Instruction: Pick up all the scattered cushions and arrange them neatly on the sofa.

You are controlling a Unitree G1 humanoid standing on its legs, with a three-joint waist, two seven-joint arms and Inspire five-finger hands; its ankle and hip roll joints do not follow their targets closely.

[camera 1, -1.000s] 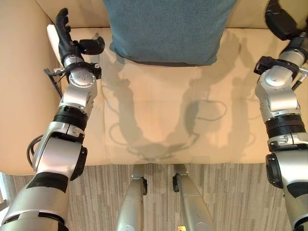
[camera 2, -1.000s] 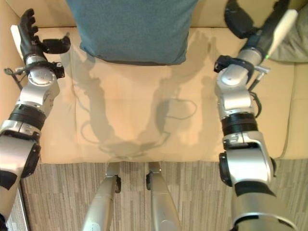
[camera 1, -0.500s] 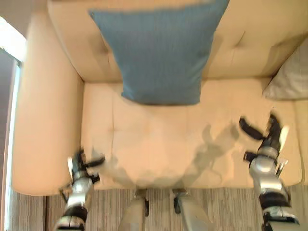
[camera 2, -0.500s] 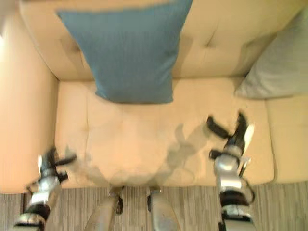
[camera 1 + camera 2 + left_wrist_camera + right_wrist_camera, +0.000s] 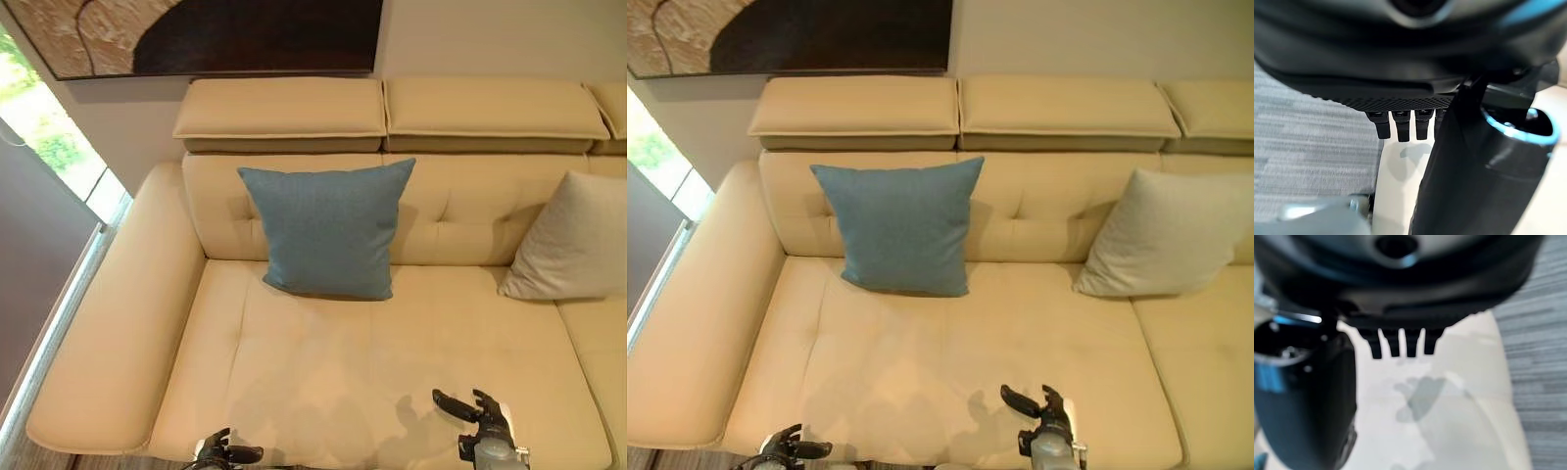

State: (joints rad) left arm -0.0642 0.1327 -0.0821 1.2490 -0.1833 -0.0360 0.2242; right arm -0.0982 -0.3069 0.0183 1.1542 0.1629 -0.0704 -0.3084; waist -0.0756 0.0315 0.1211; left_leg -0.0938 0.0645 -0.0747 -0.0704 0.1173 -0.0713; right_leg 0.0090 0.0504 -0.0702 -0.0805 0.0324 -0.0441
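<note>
Two dark hands are seen at the near edge of the sofa seat [image 5: 323, 372]: the left hand [image 5: 223, 453] low at the front left, the right hand [image 5: 482, 416] at the front right. Both are held empty, fingers straight and thumb spread apart, above the cream cushioning. Farther back, a blue cushion [image 5: 327, 227] is propped upright against the backrest, and a grey cushion [image 5: 1164, 233] is leaned against the backrest to its right, well apart. Beyond, a dark framed picture [image 5: 206, 34] is hung on the wall.
</note>
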